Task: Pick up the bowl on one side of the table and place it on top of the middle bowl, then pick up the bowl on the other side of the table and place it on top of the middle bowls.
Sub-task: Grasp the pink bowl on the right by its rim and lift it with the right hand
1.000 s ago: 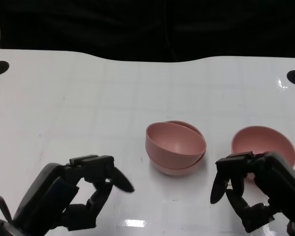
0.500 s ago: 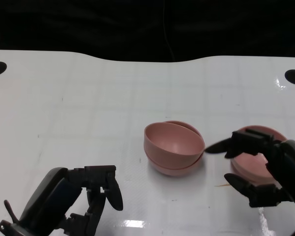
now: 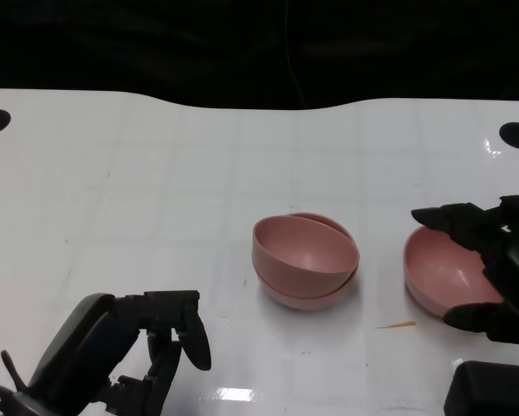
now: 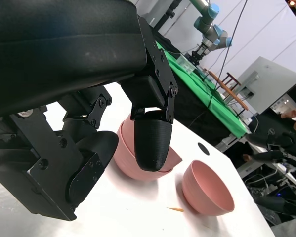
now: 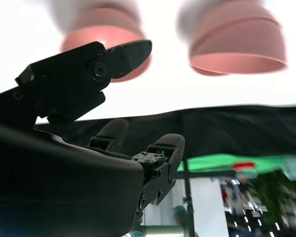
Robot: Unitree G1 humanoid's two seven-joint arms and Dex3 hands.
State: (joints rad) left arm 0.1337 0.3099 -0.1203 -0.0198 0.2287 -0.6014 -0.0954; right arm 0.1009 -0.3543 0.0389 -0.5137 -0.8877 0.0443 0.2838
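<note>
Right hand (image 3: 489, 273): fingers spread, nothing gripped yet. Over the last second I have moved it, still above and short of the bowl; the fingers (image 3: 454, 218) hover clear of the bowl and only overlap its rim in the head view. No finger touches the rim yet. I read this as the pre-grasp for the second pick.

Left hand (image 3: 159, 347): fingers curled loosely inward, holding nothing, drawn back toward the desk's near edge, well apart from the bowls. Its part looks finished.

Side bowl, pink, round, smooth matte plastic (image 3: 445, 273): upright on the white glossy desk (image 3: 155, 173), to the right of the stack, apart from it, unmoved. Interior plain and empty.

Middle stack, two pink bowls of the same make (image 3: 307, 258): at desk centre. The upper bowl sits tilted and off-centre in the lower one, so the first placement is done, loosely. A third bowl may seat unevenly.

Sundry: a thin tan sliver (image 3: 396, 326) on the desk between stack and side bowl.
</note>
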